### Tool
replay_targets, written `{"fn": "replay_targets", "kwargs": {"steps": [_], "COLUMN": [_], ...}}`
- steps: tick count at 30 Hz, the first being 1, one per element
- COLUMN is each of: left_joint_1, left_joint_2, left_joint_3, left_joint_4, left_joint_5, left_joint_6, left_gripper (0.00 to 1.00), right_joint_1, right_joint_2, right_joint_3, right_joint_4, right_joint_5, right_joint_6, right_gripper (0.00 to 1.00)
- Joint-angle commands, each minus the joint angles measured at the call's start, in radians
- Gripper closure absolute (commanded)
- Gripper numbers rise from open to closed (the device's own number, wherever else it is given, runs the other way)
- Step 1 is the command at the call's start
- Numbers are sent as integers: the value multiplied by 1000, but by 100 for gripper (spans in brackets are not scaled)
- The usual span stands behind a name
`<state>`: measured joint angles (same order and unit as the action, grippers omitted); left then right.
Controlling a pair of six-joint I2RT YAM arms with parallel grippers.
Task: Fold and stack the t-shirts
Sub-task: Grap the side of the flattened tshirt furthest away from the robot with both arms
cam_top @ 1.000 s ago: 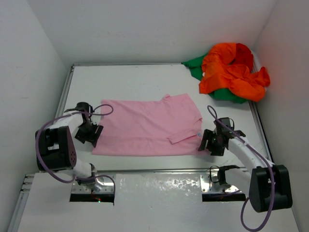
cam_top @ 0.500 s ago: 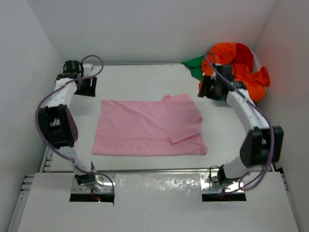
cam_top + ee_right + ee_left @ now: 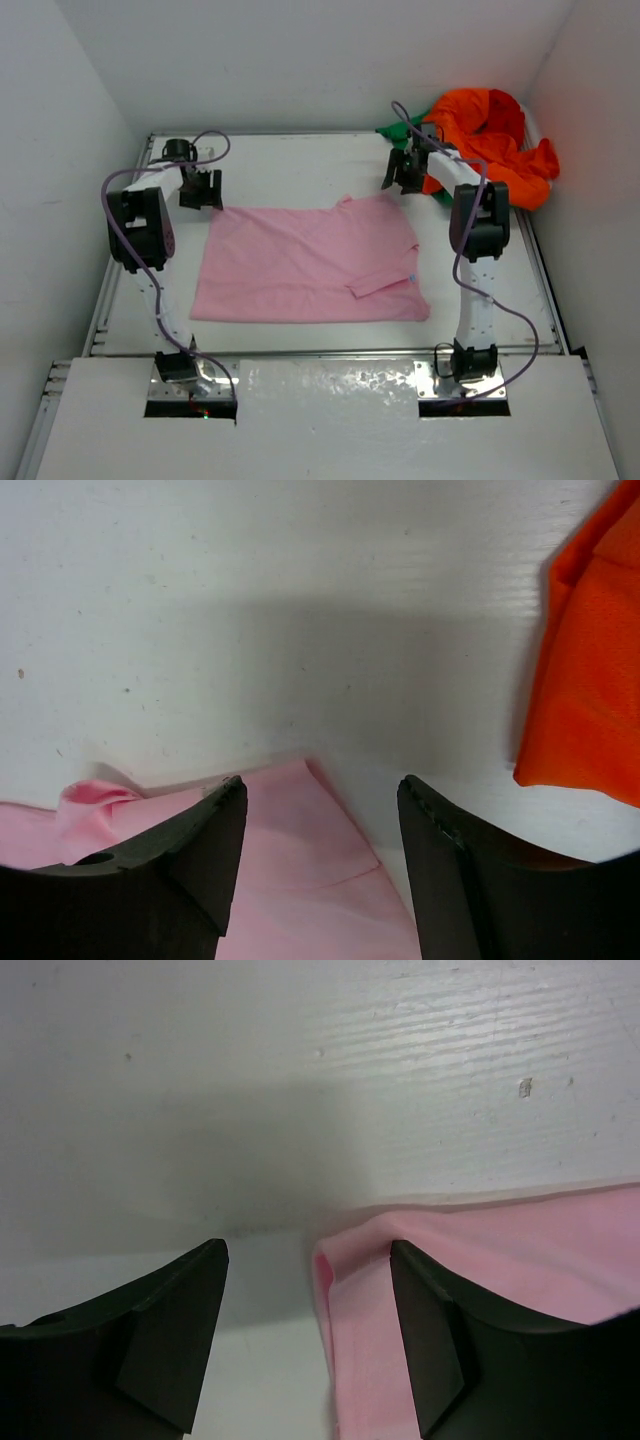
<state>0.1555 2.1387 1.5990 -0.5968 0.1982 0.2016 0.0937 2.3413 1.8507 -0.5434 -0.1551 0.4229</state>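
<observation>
Both arms have swung away from the near corners of the pink shirt and out to its far edge since a second ago. The shirt itself lies where it did.

Position of the work: the pink shirt lies flat at the middle of the surface, partly folded, with its long axis running left to right. The other shirts, orange, red and green, sit in a loose heap at the far right corner, apart from it.

Left tool: released, jaws apart. Its own camera shows the far left corner of the pink cloth lying between the two fingers, on the surface and not pinched.

Right tool: also released, jaws apart. The far right corner of the pink cloth comes to a point between its fingers, and orange cloth shows off to one side, clear of them.

Governing relation: the far edge of the shirt runs straight from one tool to the other, and the body of the shirt lies on the near side of both. Each arm stands over its own corner, so neither is better placed.

Judgement: the step in hand looks like a paired pinch at the two far corners. A fold from there would have to come toward the arm bases, across the short axis.
</observation>
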Motion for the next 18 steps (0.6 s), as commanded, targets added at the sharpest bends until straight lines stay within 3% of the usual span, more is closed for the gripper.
{"fn": "replay_targets", "kwargs": {"steps": [1, 7, 10, 11, 14, 16, 18], "left_joint_1": [-5, -5, -7, -7, -8, -7, -7], "left_joint_2": [33, 37, 27, 27, 27, 15, 0], "left_joint_3": [38, 10, -7, -8, -1, 3, -2], "left_joint_4": [60, 51, 49, 46, 14, -3, -27], "left_joint_5": [35, 86, 99, 109, 130, 133, 133], "left_joint_6": [-34, -45, -41, -36, -24, -4, 24], "left_gripper": [36, 37, 49, 64, 85, 97, 100], "right_joint_1": [9, 55, 58, 60, 57, 55, 55], "right_joint_2": [47, 50, 36, 35, 32, 16, -16], "right_joint_3": [-7, -57, -93, -97, -91, -91, -94], "right_joint_4": [25, 45, 60, 57, 40, 36, 31], "right_joint_5": [-61, -89, -89, -81, -77, -80, -80], "right_joint_6": [39, 48, 63, 63, 62, 59, 48], "right_gripper": [40, 42, 48, 56, 73, 87, 99]}}
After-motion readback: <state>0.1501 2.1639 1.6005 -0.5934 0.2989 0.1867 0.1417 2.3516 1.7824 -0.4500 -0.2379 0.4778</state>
